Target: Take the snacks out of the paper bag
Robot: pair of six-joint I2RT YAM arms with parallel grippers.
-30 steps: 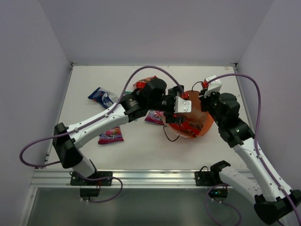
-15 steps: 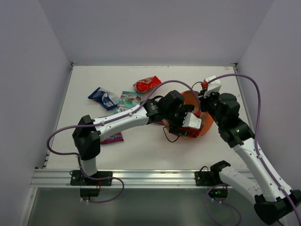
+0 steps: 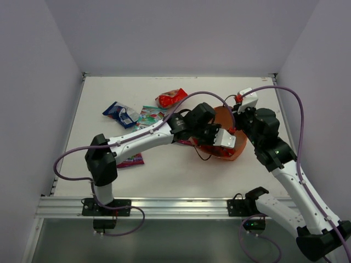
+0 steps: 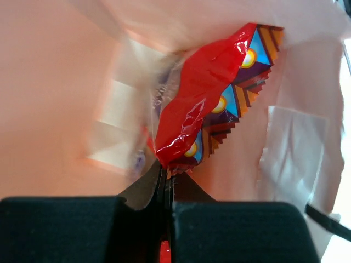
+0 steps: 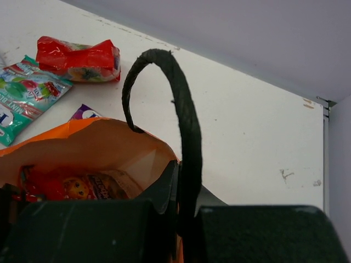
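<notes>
The orange paper bag [image 3: 233,150] stands upright right of centre, its mouth facing up. My left gripper [image 4: 166,172] is deep in its pale inside, shut on the crimped edge of a glossy red snack packet [image 4: 194,104]. My right gripper [image 5: 186,183] is shut on the bag's rim [image 5: 90,129] and its black cord handle [image 5: 184,104]; a red packet [image 5: 71,187] shows inside. Out on the table lie a red packet [image 3: 171,97], a teal one [image 3: 151,116], a blue one [image 3: 119,113] and a magenta one [image 3: 130,160]. A purple corner [image 5: 85,112] peeks past the bag.
The left arm [image 3: 142,139] stretches across the middle of the table, over the loose packets. White walls close in the table at the left, back and right. A metal rail [image 3: 164,207] runs along the near edge.
The left gripper pushed from the bag's mouth into the bag and went from open to shut on the red packet. The right gripper kept hold of the bag's rim.
</notes>
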